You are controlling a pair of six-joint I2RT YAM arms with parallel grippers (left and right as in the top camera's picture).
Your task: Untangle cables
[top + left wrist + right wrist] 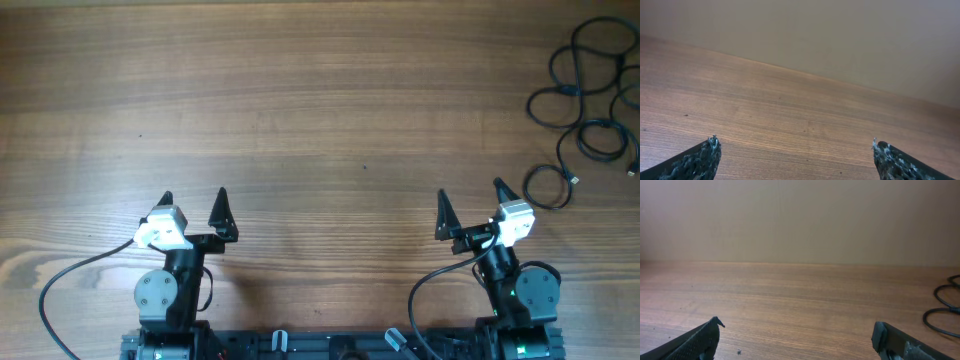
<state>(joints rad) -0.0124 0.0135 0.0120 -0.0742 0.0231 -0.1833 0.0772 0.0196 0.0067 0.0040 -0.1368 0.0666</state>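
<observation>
The cables (585,95) lie as a tangle of thin black loops at the table's far right corner, running off the overhead view's right edge. A loop of the cables (942,311) shows at the right edge of the right wrist view. My left gripper (192,195) stands open near the front left, far from them, nothing between its fingers. Bare wood fills the space between the tips of the left gripper (792,145). My right gripper (468,190) is open at the front right, with the tangle beyond it to the right. The right gripper (797,325) is empty too.
The wooden table (300,110) spreads wide between the arms and the far edge. A plain beige wall (800,220) rises behind it. Thin black wires (70,285) trail from both grippers toward the front edge.
</observation>
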